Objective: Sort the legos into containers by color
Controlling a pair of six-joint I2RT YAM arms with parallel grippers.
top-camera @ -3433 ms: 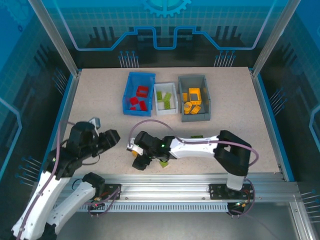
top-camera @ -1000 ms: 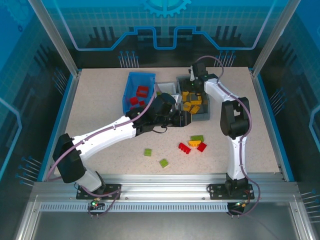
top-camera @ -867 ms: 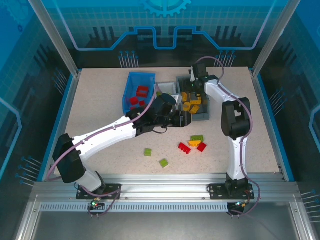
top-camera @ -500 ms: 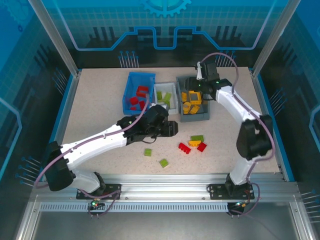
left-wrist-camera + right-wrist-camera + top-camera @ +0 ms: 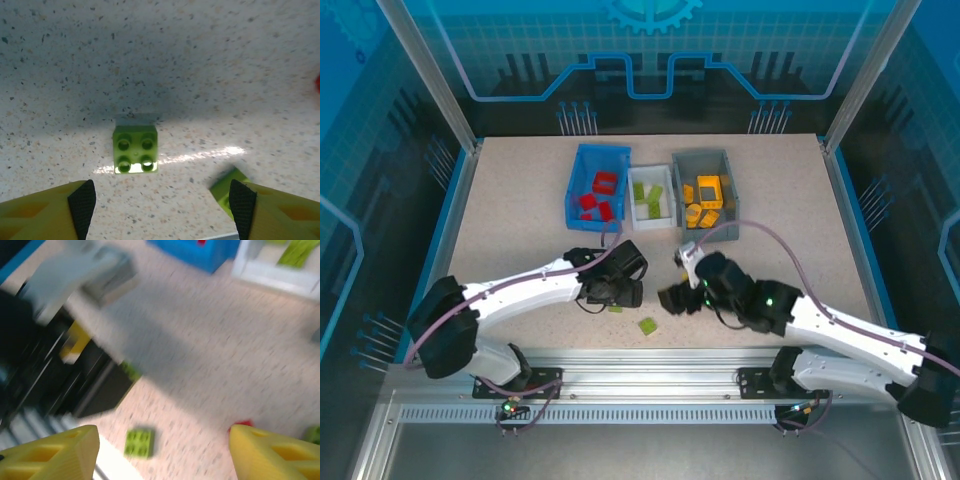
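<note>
- White bin (image 5: 652, 226): the middle and smallest of three containers in a row at the far side of the table (image 5: 520, 220). It holds lime green legos (image 5: 648, 207).
- Blue bin (image 5: 577, 185): touching or just beside the white bin on its left. It holds red legos (image 5: 605, 182).
- Grey bin (image 5: 703, 158): just beside the white bin on its right. It holds yellow-orange legos (image 5: 708, 190).
- Left gripper (image 5: 625, 292): on the near side of the white bin, well apart from it, low over the table. In the left wrist view its jaws (image 5: 160, 200) are spread wide with nothing held.
- Green square brick (image 5: 135, 155): flat on the table, studs up, ahead of the left gripper and centred between the two fingers, untouched. From above it (image 5: 615, 308) shows at the gripper's near edge.
- Second green brick (image 5: 648, 325): loose on the table, nearer the arm bases than the first and further from the white bin. In the left wrist view its corner (image 5: 225, 189) sits just beside the right-hand finger.
- Right gripper (image 5: 672, 298): near side of the white bin, close to the right of the left gripper. The right wrist view is blurred, yet its jaws (image 5: 160, 450) stand apart and empty.
- Red piece (image 5: 243, 424): a sliver on the table near the right gripper; its shape cannot be told.
- Right arm (image 5: 820, 325): lies across the table on the near side of the grey bin, well right of the white bin.
</note>
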